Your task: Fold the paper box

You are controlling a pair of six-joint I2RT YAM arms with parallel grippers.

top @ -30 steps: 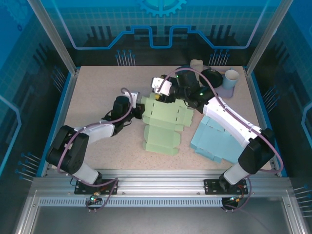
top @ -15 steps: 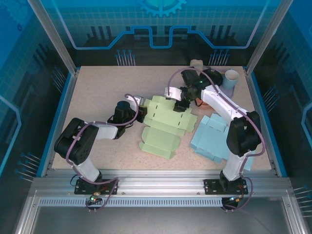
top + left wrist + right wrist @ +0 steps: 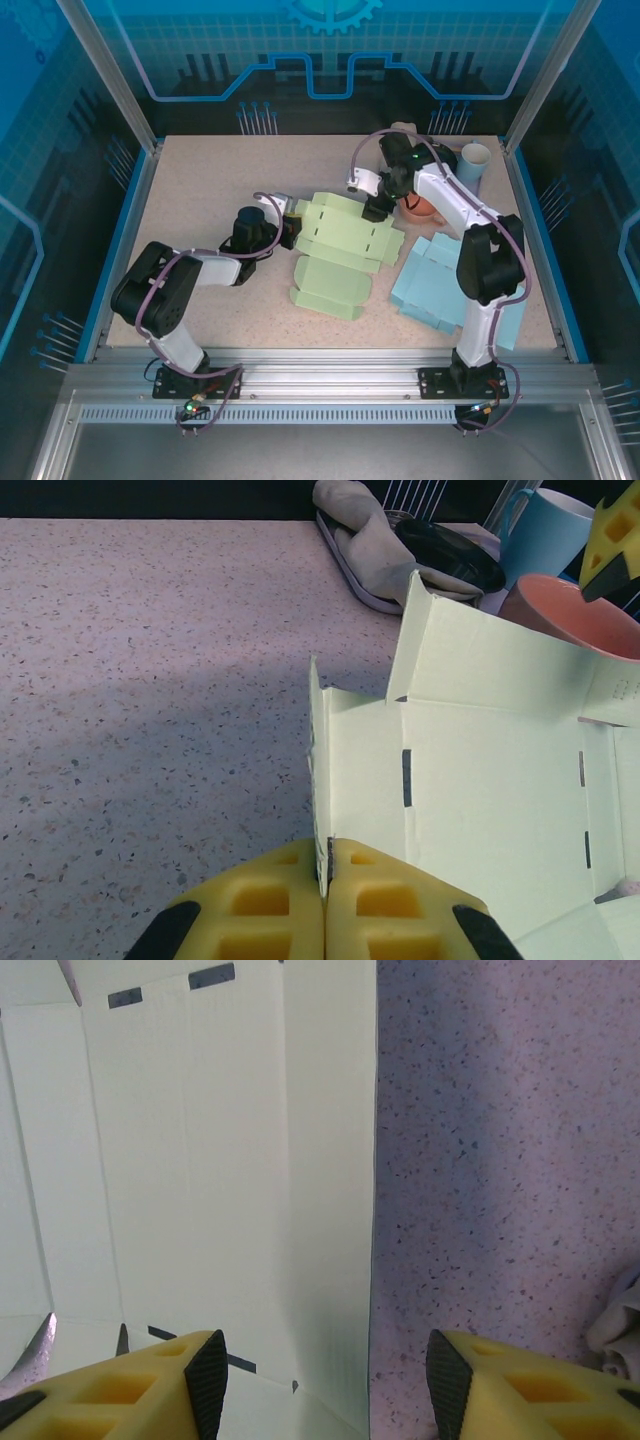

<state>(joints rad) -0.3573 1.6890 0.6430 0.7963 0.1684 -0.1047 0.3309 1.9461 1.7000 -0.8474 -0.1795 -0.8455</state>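
Pinching the paper box point(image 3: 340, 245) by its left flap, the left gripper point(image 3: 328, 875) anchors it — the right gripper point(image 3: 320, 1380), jaws apart and empty, has shifted to the box's far-right edge, likely the next fold.

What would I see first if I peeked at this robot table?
The big pale green paper box lying unfolded in the middle of the table. The left gripper pinches its left edge, and the right gripper hangs open over its far right side. A blue paper box lies flat to its right.
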